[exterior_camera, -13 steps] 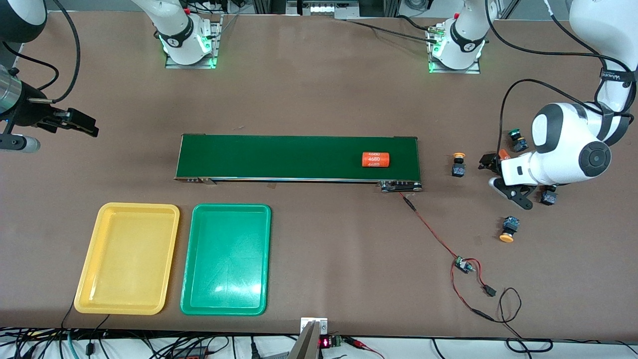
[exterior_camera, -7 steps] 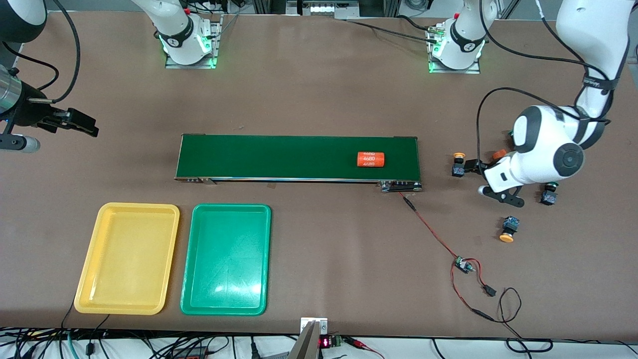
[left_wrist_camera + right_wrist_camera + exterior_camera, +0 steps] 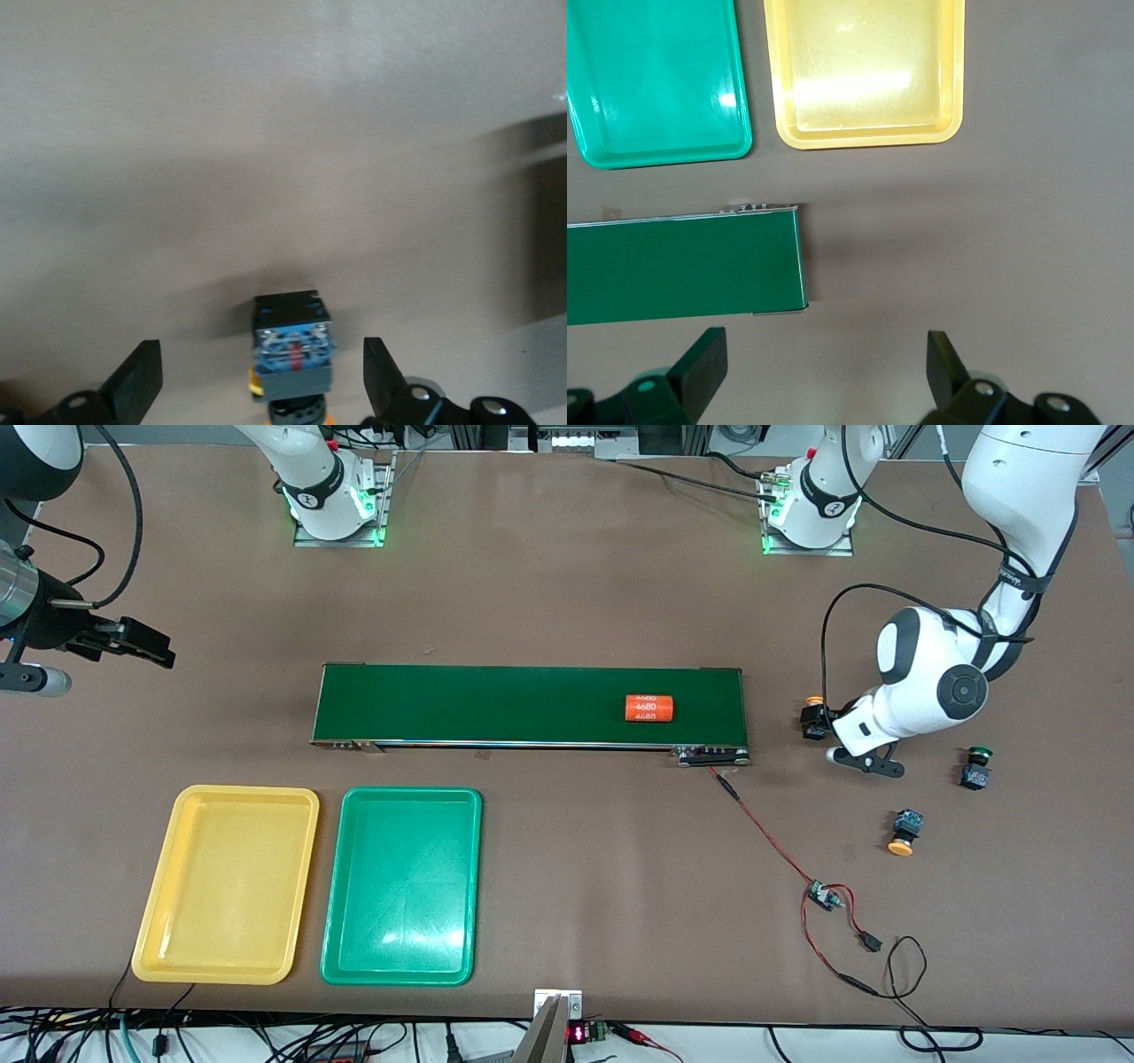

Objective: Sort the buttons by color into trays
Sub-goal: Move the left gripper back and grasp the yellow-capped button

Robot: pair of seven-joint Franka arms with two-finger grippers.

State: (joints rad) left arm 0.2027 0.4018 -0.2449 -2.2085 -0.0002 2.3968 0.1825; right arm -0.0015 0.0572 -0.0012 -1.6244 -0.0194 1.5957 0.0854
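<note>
In the left wrist view only, yellow button between open left gripper fingers.

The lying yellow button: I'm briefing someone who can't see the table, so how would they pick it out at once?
Start at the conveyor belt and go past its end toward the left arm's end of the table, where three buttons are visible. The lying yellow button is the one nearest the front camera. Unlike the green button and the yellow one at the left hand, it lies tipped on its side.
</note>
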